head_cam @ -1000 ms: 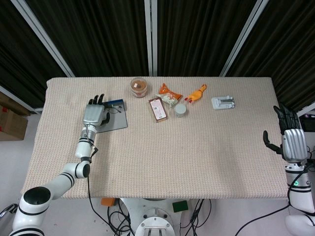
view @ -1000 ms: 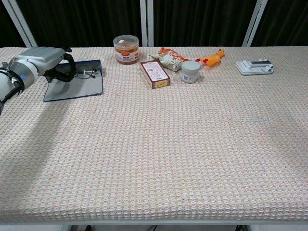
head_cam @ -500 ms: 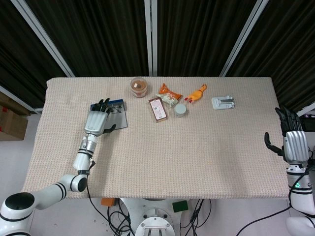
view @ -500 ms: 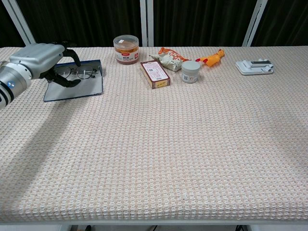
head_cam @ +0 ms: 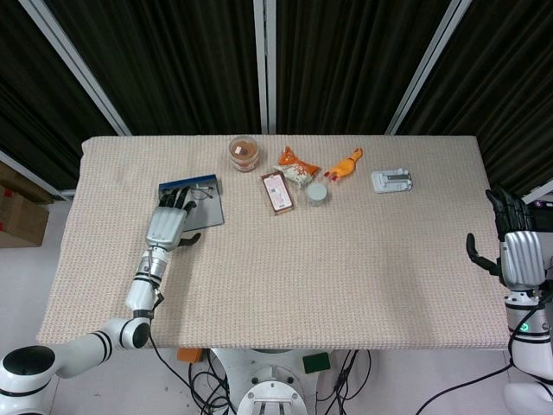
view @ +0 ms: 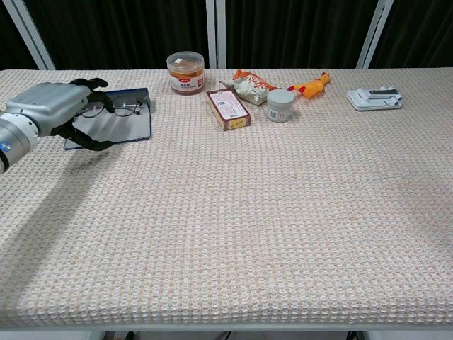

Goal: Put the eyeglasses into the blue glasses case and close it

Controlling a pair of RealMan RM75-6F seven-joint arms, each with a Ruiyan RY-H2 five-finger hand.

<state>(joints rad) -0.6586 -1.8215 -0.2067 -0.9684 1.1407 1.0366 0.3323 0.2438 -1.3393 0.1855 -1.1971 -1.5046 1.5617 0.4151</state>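
Note:
The blue glasses case [head_cam: 200, 206] [view: 117, 126] lies open and flat at the table's far left. The eyeglasses [head_cam: 202, 192] [view: 124, 108] rest on its far part. My left hand [head_cam: 167, 225] [view: 51, 111] hovers over the case's near-left edge with its fingers apart and slightly curved, holding nothing. Its fingertips [view: 95, 85] are close to the left lens without gripping the frame. My right hand [head_cam: 516, 249] hangs open off the table's right edge, far from the case, and does not show in the chest view.
Along the far side stand a clear-lidded jar [head_cam: 244, 152], a snack bag [head_cam: 296, 166], a red-brown box [head_cam: 277, 191], a small white tub [head_cam: 318, 193], a rubber chicken toy [head_cam: 346, 163] and a white device [head_cam: 392, 181].
My left hand has drawn back toward the table's near side, uncovering the eyeglasses, which stay on the case. The right hand has shifted slightly.

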